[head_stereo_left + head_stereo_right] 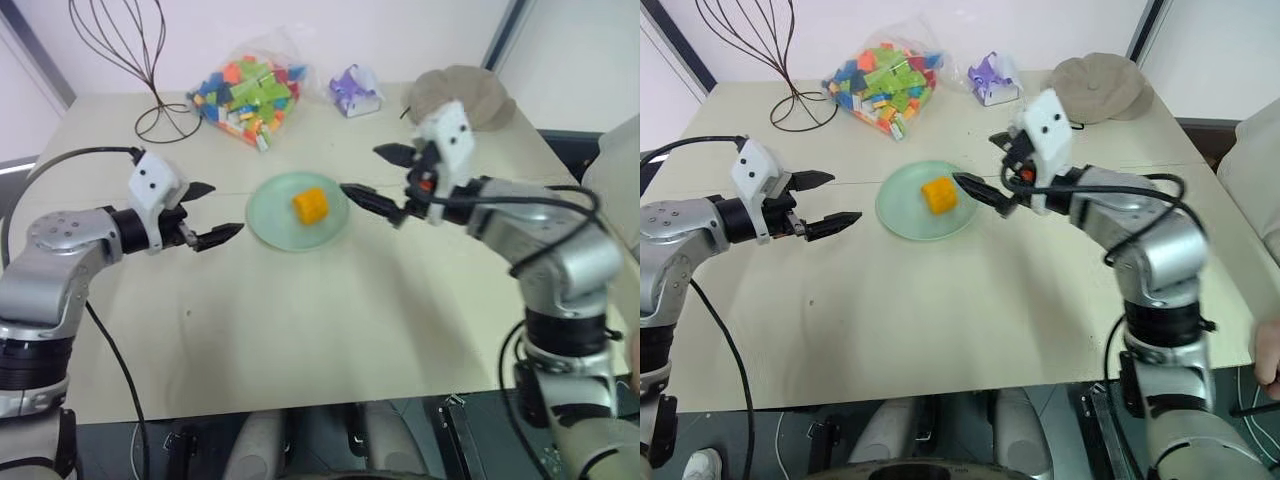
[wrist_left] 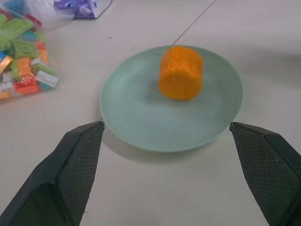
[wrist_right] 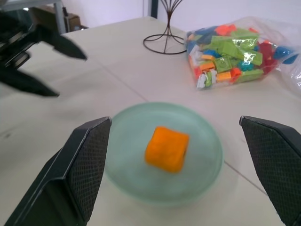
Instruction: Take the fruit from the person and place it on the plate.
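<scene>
The orange-yellow fruit [image 1: 310, 206] rests on the pale green plate [image 1: 270, 225], a little toward the plate's right side, with nothing touching it. My left gripper [image 1: 222, 210] hovers open just left of the plate, pointing at it. The right gripper [image 1: 363, 170] is open and empty, raised above the table just right of the plate. In the left wrist view the fruit [image 2: 181, 72] lies beyond the spread fingers [image 2: 77, 165]. The right wrist view shows the fruit [image 3: 167, 148] between its wide fingers [image 3: 87, 160]. Part of the person [image 1: 1268, 352] shows at the far right edge.
At the back of the table stand a bag of coloured toy bricks [image 1: 248, 95], a black wire stand [image 1: 150, 60], a small purple item [image 1: 355, 90] and a round beige cap [image 1: 460, 92]. The table's front edge [image 1: 300, 410] runs close to me.
</scene>
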